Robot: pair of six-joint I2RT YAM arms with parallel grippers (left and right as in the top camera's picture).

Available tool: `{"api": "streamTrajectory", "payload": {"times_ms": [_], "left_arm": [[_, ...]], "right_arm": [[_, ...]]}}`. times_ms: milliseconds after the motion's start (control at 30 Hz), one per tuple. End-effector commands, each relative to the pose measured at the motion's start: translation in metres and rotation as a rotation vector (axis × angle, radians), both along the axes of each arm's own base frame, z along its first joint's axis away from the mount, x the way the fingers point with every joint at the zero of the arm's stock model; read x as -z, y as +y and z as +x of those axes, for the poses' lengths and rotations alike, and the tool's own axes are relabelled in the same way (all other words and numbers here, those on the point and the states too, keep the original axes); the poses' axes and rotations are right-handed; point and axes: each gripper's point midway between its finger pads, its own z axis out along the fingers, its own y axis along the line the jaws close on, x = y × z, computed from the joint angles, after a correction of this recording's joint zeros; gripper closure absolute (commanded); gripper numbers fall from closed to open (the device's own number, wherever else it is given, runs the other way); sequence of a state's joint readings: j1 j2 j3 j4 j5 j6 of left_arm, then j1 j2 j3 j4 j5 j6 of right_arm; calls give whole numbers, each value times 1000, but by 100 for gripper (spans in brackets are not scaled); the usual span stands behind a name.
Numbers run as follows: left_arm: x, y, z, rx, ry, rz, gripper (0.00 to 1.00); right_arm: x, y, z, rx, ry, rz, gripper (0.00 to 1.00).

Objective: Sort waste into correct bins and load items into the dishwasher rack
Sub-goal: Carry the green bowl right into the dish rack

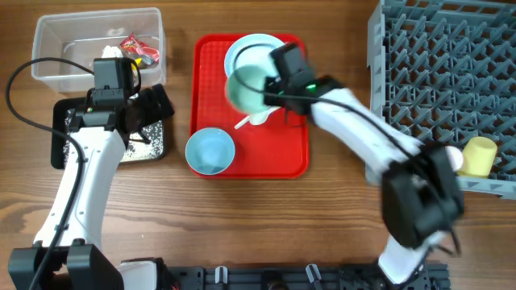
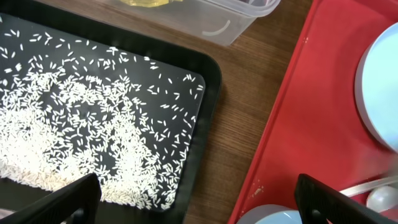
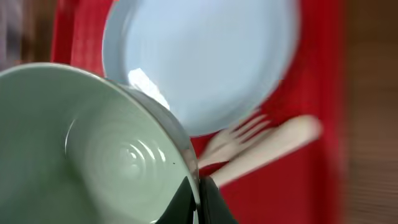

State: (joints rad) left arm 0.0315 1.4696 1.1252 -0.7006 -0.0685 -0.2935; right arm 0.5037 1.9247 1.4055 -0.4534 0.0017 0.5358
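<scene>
The pale bowl [image 3: 93, 143] is held upright at the lower left of the right wrist view, with the right gripper [image 3: 198, 200] clamped on its rim. That close-up shows the plate [image 3: 199, 62], fork [image 3: 239, 135] and spoon [image 3: 280, 143] behind it, while overhead mostly hides the cutlery. The left gripper [image 2: 198, 202] is spread wide over the bench, and only its wrist view shows the rice [image 2: 74, 124] properly in the black tray [image 2: 210, 106].
</scene>
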Motion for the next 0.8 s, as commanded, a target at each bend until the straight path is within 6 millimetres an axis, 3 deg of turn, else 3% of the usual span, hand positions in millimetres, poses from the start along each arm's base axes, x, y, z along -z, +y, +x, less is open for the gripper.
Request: {"api": "streamTrajectory", "payload": {"times_ms": [0, 67, 167, 267, 400, 500, 633, 767], "left_arm": [[3, 0, 0, -1, 9, -12, 0], [3, 0, 0, -1, 9, -12, 0], [3, 0, 0, -2, 9, -13, 0], [3, -2, 0, -1, 8, -23, 0], [3, -6, 1, 9, 7, -45, 0], [3, -6, 1, 9, 7, -45, 0], [3, -6, 1, 9, 6, -45, 0], [3, -6, 2, 9, 3, -45, 0]], "right_arm": [[-99, -104, 18, 211, -245, -255, 96], [-125, -154, 13, 345, -289, -365, 96], [-162, -253, -4, 606, -333, -665, 96], [-164, -296, -11, 727, -306, -809, 95], [-142, -337, -11, 745, -199, -919, 91], [-138, -365, -16, 821, -167, -989, 91], [-155, -388, -18, 894, -187, -1114, 96], [-180, -388, 14, 813, -270, -1193, 96]]}}
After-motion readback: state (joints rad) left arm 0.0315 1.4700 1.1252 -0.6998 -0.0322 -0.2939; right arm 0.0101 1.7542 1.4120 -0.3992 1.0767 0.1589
